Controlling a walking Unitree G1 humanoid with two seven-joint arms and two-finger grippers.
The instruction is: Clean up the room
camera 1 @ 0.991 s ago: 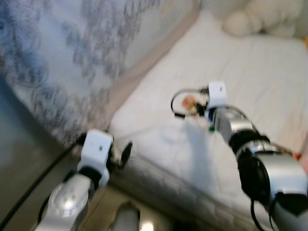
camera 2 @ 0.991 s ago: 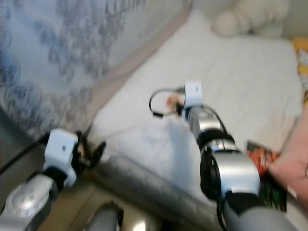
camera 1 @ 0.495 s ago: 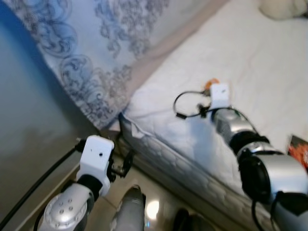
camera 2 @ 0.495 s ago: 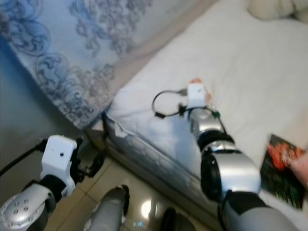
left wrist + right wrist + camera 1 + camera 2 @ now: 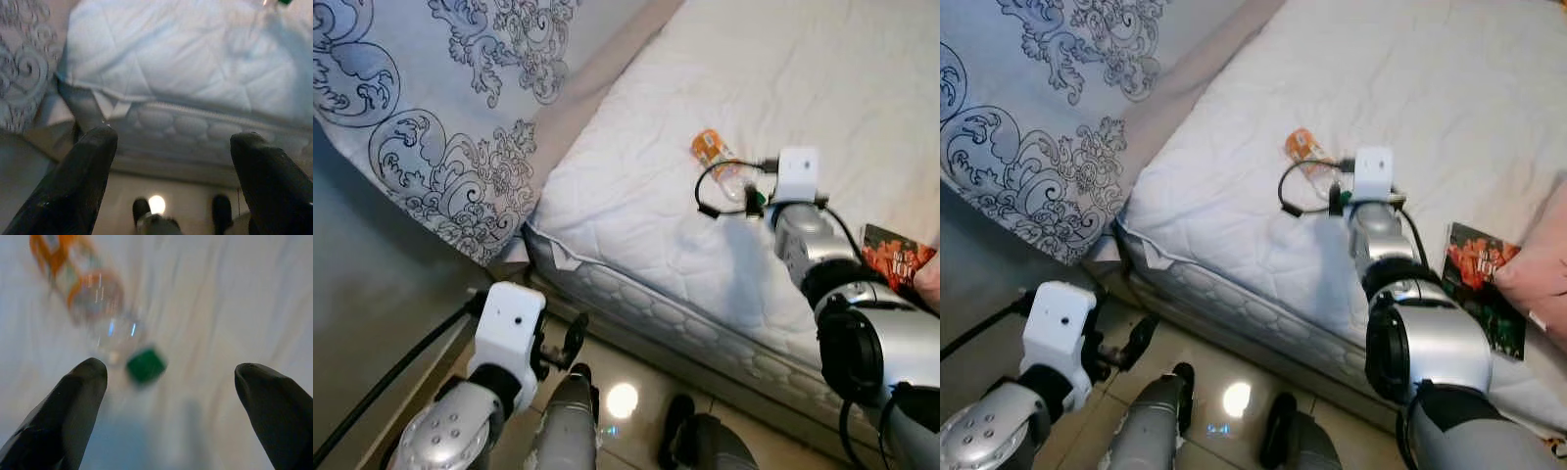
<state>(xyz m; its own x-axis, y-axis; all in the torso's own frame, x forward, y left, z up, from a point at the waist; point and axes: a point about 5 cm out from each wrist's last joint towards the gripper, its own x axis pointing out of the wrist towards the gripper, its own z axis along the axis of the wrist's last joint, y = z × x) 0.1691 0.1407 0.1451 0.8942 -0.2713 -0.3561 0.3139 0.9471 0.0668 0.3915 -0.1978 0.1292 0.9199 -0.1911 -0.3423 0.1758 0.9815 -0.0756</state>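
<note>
While my right gripper hangs spread before the bottle on the mattress, I judge closing near its green cap could roll it aside; left gripper idles spread.

Orange-labelled bottle, green cap, white mattress.

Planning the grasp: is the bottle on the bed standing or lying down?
Lying down. The bottle rests on its side on the mattress, green cap toward the right gripper, whose fingers are open.
</note>
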